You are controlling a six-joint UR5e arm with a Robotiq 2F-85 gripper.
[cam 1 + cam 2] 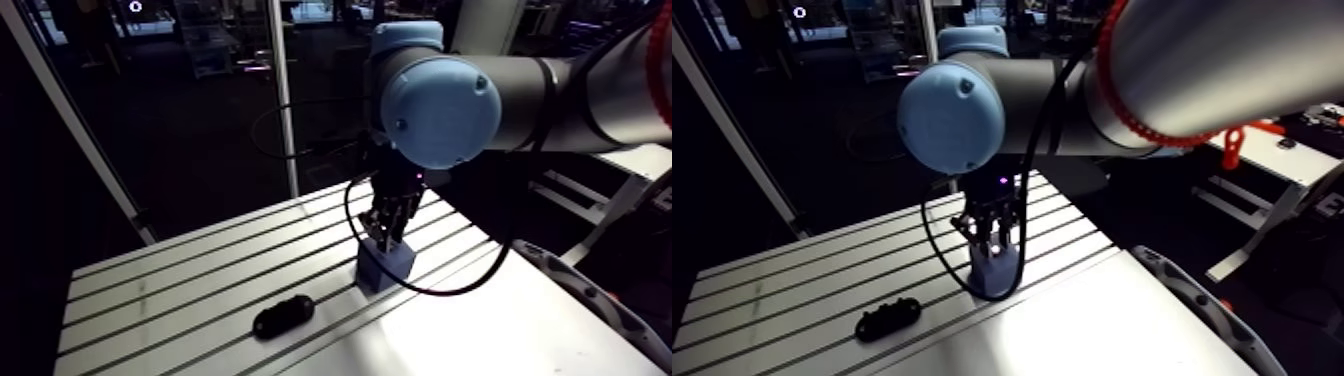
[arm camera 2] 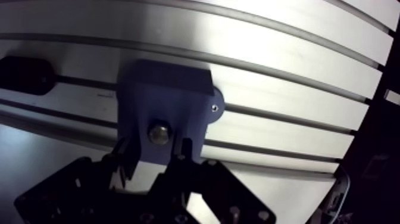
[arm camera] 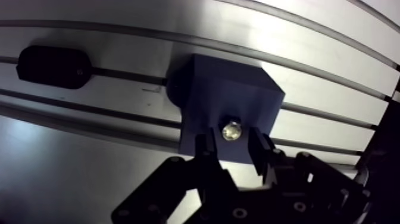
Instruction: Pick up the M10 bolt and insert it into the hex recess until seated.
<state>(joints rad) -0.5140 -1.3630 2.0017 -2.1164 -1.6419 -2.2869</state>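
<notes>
M10 bolt (image 3: 231, 130) sits end-on between my gripper's (image 3: 232, 140) two fingers, which stand open on either side of it as far as I can read in the wrist view. Its long axis runs along my approach line, straight down into the top face of the blue block (image 3: 229, 89) directly under the gripper. I judge the next move is a plain push along that axis; I can't tell how deep it's seated. A black oval object (image 1: 283, 316) lies well apart on the slotted table (image 1: 170, 285).
</notes>
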